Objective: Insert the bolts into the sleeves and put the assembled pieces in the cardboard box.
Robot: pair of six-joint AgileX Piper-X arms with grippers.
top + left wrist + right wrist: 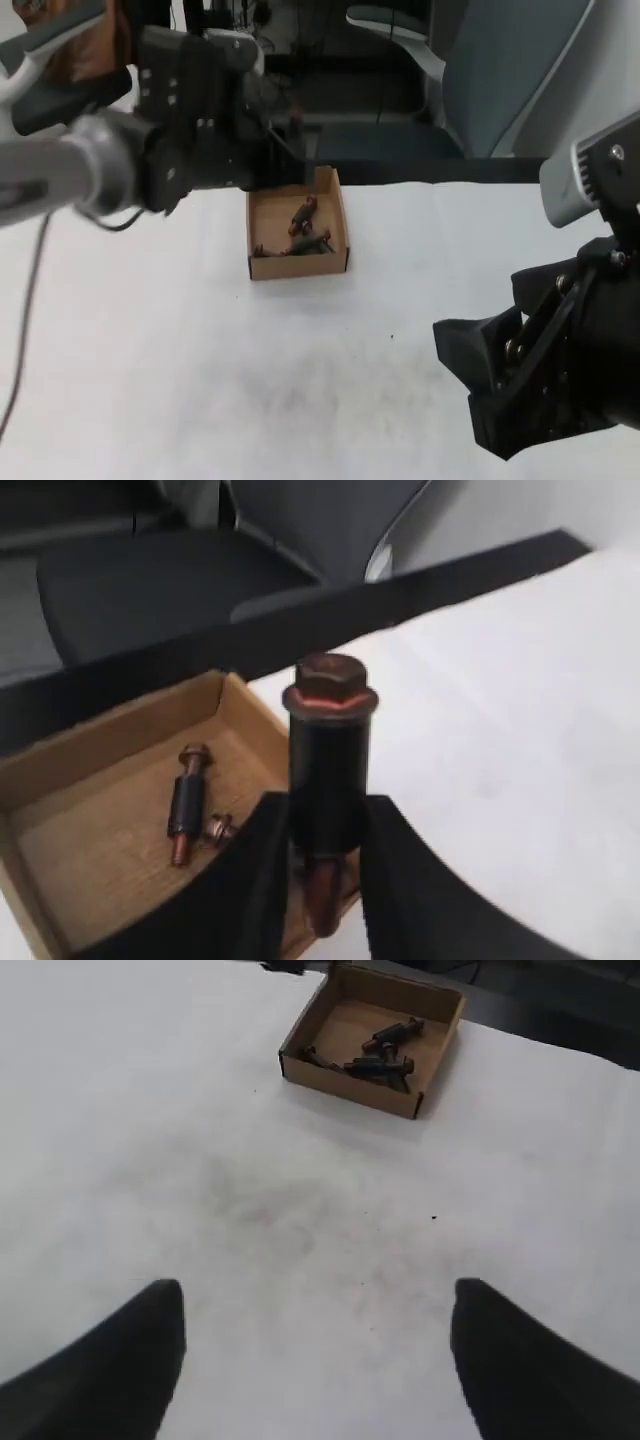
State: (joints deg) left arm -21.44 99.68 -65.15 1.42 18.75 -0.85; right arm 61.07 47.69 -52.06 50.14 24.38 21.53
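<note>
The left gripper (325,828) pinches a black sleeve (328,780) upright, with a copper-coloured bolt (330,685) seated through it, above one edge of the open cardboard box (110,735). Assembled pieces (187,802) lie inside the box. The right gripper (318,1300) is spread wide over the white bench (150,1110), well apart from the box.

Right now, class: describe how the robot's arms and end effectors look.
The left arm is a grey tube joined to a blocky black wrist, with a thin black cable hanging beside it. The right arm has a pale grey shell over black linkage. The left end effector and right end effector each have two matte black fingers.
</note>
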